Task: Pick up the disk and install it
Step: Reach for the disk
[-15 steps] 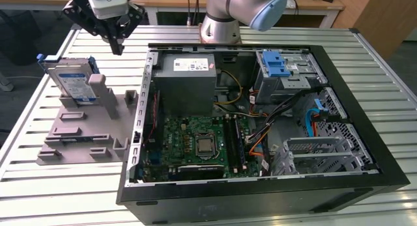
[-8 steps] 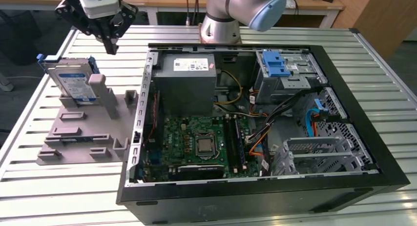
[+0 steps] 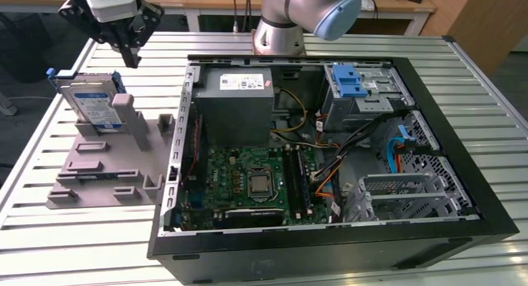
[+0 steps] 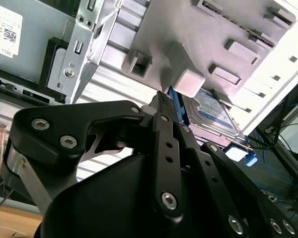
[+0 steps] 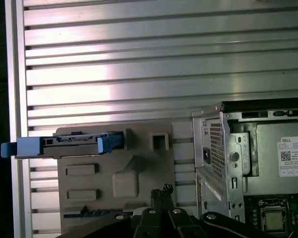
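The disk [image 3: 89, 104] is seen at the exterior view's left, in the upper part of the frame. It is stood on edge, nearly upright, in a slot at the far end of a grey holder [image 3: 107, 168] that is set on the slatted metal surface [image 3: 49, 236]. It is shown as a flat rectangular silver drive, its broad face covered by a blue-and-white label and turned toward the camera. Blue plastic rails are fitted along both of its sides, their ends projecting at the top corners. In the first wrist view the disk [image 5: 64, 147] is seen edge-on as a thin grey strip with a blue rail end at each extremity. In the second wrist view its labelled face [image 4: 213, 111] is partly hidden behind a block of the holder.
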### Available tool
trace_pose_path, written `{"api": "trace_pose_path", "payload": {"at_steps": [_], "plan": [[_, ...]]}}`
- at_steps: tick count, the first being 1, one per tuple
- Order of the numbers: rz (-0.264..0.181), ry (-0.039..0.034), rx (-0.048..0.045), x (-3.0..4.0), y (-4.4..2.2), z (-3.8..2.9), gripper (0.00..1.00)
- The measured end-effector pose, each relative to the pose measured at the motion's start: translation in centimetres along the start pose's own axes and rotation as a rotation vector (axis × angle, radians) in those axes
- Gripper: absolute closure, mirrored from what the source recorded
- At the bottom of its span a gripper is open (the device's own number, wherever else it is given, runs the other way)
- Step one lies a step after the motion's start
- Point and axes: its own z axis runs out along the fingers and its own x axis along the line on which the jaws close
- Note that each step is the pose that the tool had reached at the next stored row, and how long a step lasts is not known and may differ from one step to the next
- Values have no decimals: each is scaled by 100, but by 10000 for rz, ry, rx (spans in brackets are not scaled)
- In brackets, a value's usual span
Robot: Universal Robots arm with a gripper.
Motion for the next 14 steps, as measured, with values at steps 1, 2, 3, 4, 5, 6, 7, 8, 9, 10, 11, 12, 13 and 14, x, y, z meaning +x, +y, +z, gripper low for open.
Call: {"api": "trace_pose_path", "payload": {"at_steps": [1, 2, 3, 4, 5, 6, 7, 8, 9, 10, 11, 12, 13, 14], "plan": [[0, 0, 0, 20, 1, 0, 89], [1, -1, 0, 41, 2, 1, 89], [1, -4, 0, 65, 2, 2, 89], [1, -9, 0, 88, 2, 3, 89], [1, -18, -1, 111, 4, 4, 89], [0, -26, -1, 132, 5, 4, 89], [0, -33, -2, 152, 6, 5, 89], [-1, -39, -3, 171, 7, 5, 89], [-1, -44, -3, 188, 8, 6, 89], [-2, -48, -4, 208, 9, 7, 89], [-2, -52, -3, 226, 9, 7, 89], [-1, -55, -4, 242, 10, 8, 89], [-1, -57, -4, 258, 10, 9, 89], [-1, -59, -4, 274, 9, 9, 89]]}}
